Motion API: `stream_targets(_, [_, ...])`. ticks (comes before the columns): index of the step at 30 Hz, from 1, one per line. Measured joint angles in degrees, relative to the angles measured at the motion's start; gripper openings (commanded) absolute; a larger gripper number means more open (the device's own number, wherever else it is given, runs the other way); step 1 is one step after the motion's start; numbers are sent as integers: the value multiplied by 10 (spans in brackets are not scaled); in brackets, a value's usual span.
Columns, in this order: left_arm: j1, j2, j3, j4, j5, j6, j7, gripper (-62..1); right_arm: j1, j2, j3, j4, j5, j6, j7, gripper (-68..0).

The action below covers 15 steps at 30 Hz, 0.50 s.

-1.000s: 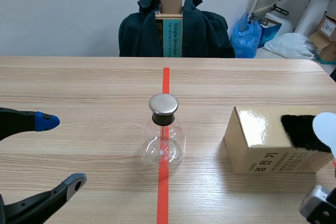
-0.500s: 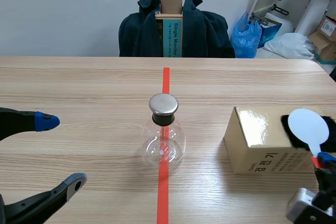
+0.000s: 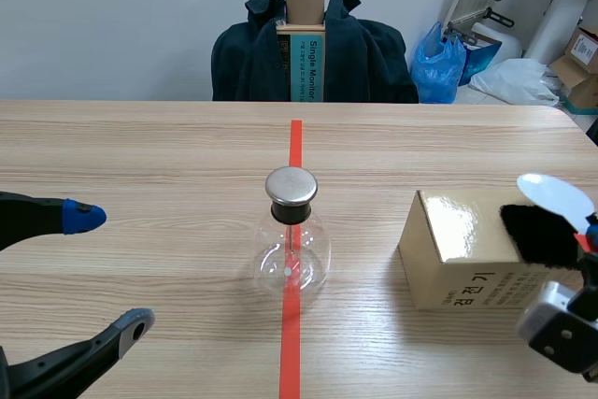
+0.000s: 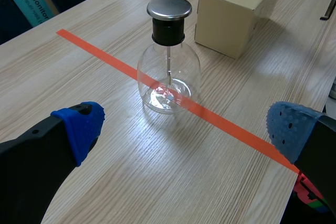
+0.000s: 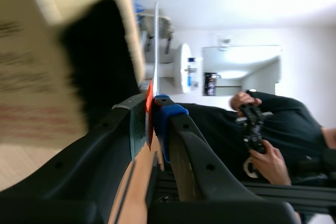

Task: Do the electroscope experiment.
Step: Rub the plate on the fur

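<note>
Pinching white paddle (image 3: 556, 195), R jaws beside blk fur (image 3: 540, 234) on box (image 3: 458, 231), L jaws wide, flask (image 4: 168, 72) ahead

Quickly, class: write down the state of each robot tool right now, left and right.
Left tool: open, holding nothing.
Right tool: closed on the flat white round paddle with a red handle.

Electroscope (image 3: 292, 240): clear glass flask, black stopper, round metal cap, thin rod inside. It stood upright mid-surface (image 3: 140, 156), on the red tape line (image 3: 295, 142). The white disc paddle (image 3: 557, 196), red-handled, was clamped in the right pincer (image 5: 149, 114) and tilted above the black fur pad (image 3: 540, 234), which lay atop the tan box (image 3: 458, 249).
</note>
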Motion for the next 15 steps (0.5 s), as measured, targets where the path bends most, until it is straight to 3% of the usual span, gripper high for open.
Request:
stream_targets(11, [0,0,0,0,0,0,0,14,-15,0,14,127,33,1,2,-668])
stream_targets(15, [0,0,0,0,0,0,0,14,-15,0,14,170,64,0,2,-668])
